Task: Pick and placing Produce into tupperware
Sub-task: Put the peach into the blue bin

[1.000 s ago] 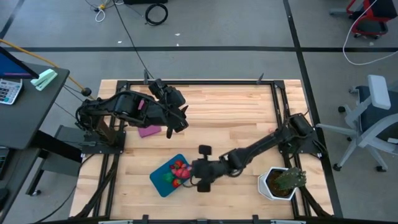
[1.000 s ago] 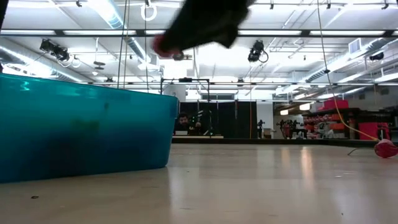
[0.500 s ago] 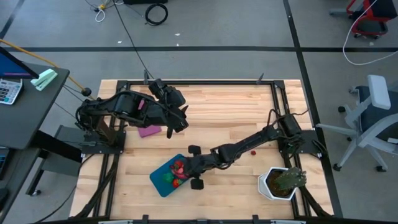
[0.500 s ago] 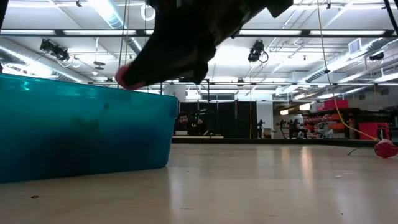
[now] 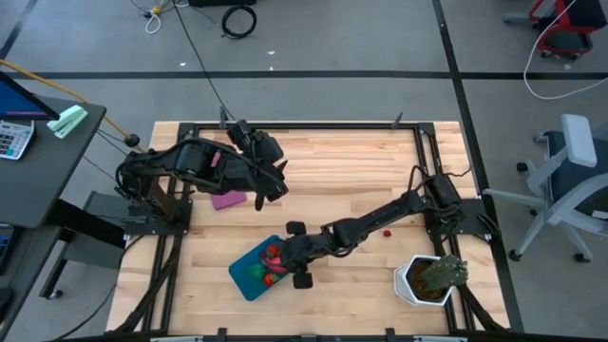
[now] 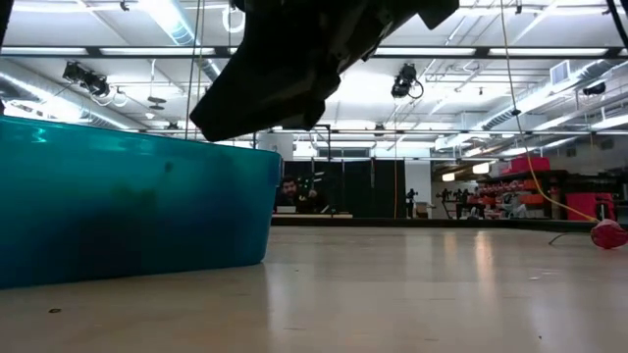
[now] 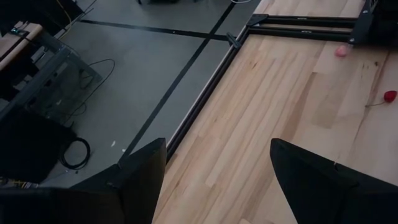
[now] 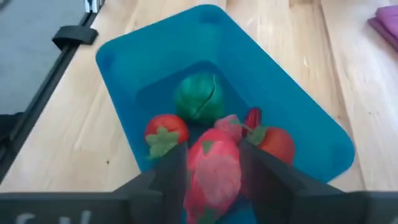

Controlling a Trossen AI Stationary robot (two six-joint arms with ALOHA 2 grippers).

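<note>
Table layout, seen from above.
Tupperware [image 5: 249,270] at front centre holds produce [image 8: 198,99]; right gripper [image 5: 292,255] over its right edge; plant [image 5: 432,276] front right; left gripper [image 5: 269,177] behind the tupperware.

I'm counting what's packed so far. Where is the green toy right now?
The green toy lies inside the tupperware, near the table's front edge in the high view, beside the red pieces and just beyond the right hand.

A flat purple rectangle [image 5: 228,200] lies on the wooden table [image 5: 332,171], well apart from the potted plant [image 5: 432,277].
</note>
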